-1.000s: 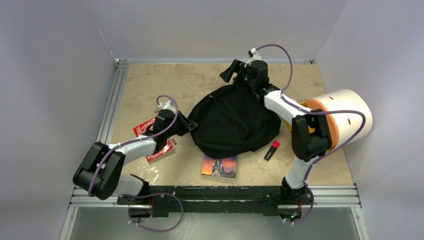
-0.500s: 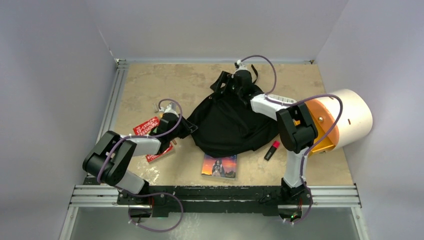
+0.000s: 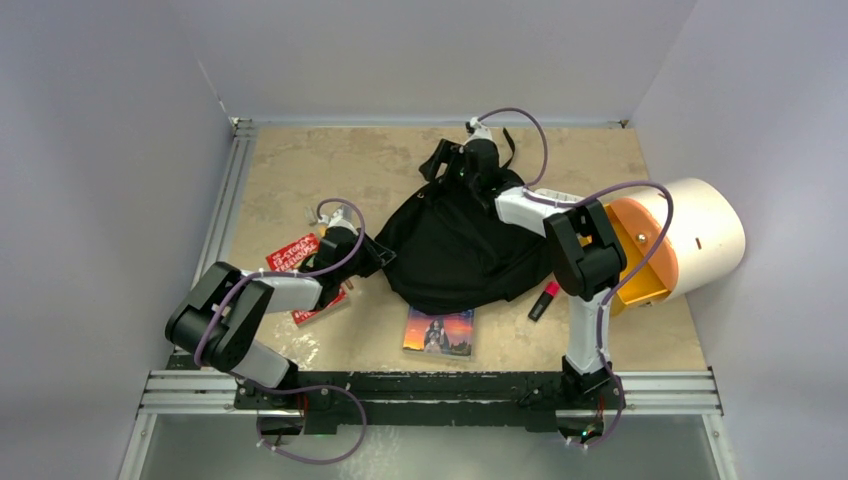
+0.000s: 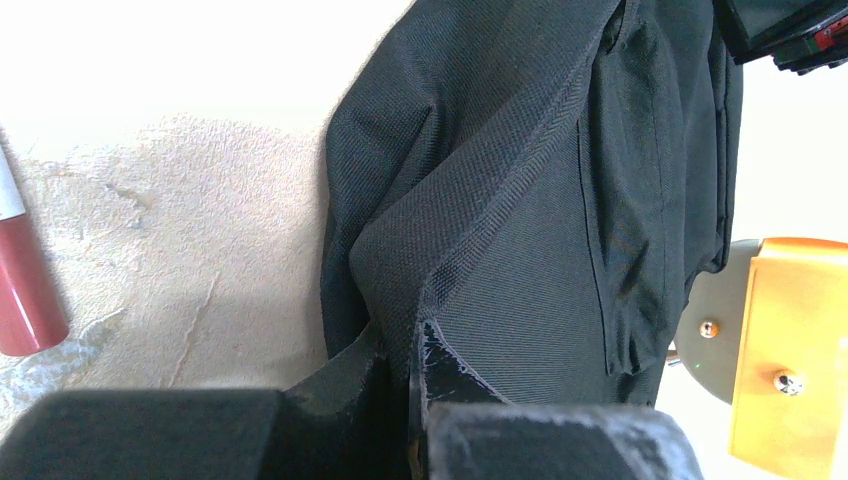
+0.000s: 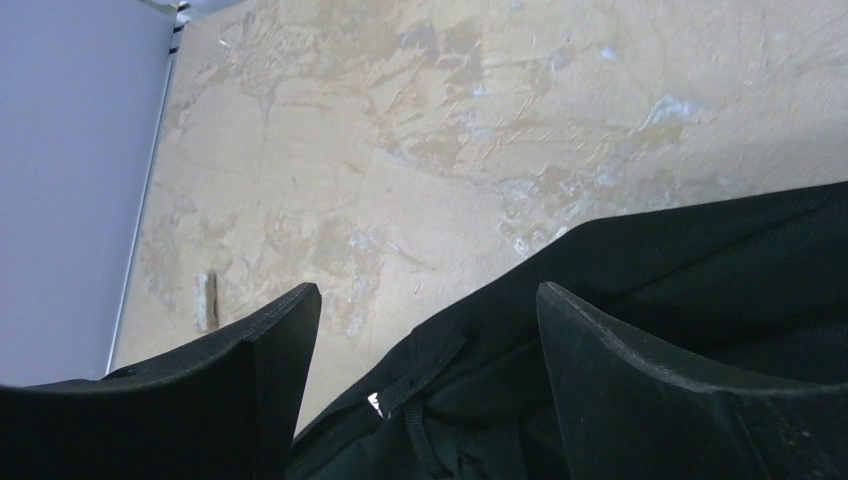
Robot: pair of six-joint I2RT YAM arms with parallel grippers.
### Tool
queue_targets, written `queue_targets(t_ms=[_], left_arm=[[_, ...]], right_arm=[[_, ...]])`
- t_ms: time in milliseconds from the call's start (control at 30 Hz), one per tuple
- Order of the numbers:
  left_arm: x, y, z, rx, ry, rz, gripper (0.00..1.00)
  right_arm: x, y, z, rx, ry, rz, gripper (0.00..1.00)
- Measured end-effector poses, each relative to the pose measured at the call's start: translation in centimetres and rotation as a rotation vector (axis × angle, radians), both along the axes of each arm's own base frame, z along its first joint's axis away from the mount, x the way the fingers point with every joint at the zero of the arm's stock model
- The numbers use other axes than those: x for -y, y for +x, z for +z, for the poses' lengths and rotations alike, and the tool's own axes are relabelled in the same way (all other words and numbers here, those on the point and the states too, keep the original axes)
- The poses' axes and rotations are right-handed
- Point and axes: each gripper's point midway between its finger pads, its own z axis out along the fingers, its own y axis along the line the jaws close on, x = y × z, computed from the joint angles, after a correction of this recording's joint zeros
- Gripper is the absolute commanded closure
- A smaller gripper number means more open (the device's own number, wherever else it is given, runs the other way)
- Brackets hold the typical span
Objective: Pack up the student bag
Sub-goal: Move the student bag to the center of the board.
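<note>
The student bag (image 3: 460, 250), a soft black backpack, lies slumped in the middle of the table. My left gripper (image 3: 378, 252) is at its left edge, shut on a ridge of the bag's woven fabric (image 4: 470, 270); in the left wrist view the left gripper (image 4: 410, 350) has both fingertips pinched on that fold. My right gripper (image 3: 442, 162) hovers open over the bag's far edge. The right wrist view shows this gripper (image 5: 428, 292) spread wide above a zipper pull (image 5: 378, 403) and a short black strap, touching neither.
A picture-cover book (image 3: 438, 332) lies near the front edge. A red-capped marker (image 3: 544, 301) sits right of the bag. A red book (image 3: 298, 262) lies under my left arm. A cream-and-orange cylinder (image 3: 690, 235) lies on its side at the right.
My right gripper has swung left and slightly nearer, from beyond the bag's far corner to over its far edge. My left arm's elbow shifted right; its grip on the bag is unchanged.
</note>
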Motion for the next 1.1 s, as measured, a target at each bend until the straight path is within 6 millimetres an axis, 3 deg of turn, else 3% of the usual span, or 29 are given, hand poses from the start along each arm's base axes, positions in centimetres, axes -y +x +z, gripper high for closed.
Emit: queue_targets(t_ms=[367, 700, 1100], left_arm=[[0.0, 0.0, -0.1, 0.0, 0.0, 0.0, 1.0], [0.1, 0.0, -0.3, -0.002, -0.001, -0.003, 1.0], [0.1, 0.0, -0.5, -0.009, 0.002, -0.004, 1.0]], right_arm=[[-0.7, 0.8, 1.2, 0.068, 0.002, 0.037, 0.2], [-1.7, 1.0, -2.6, 0.031, -0.015, 0.095, 0.2], [-2.4, 0.4, -2.5, 0.018, 0.029, 0.128, 0.25]])
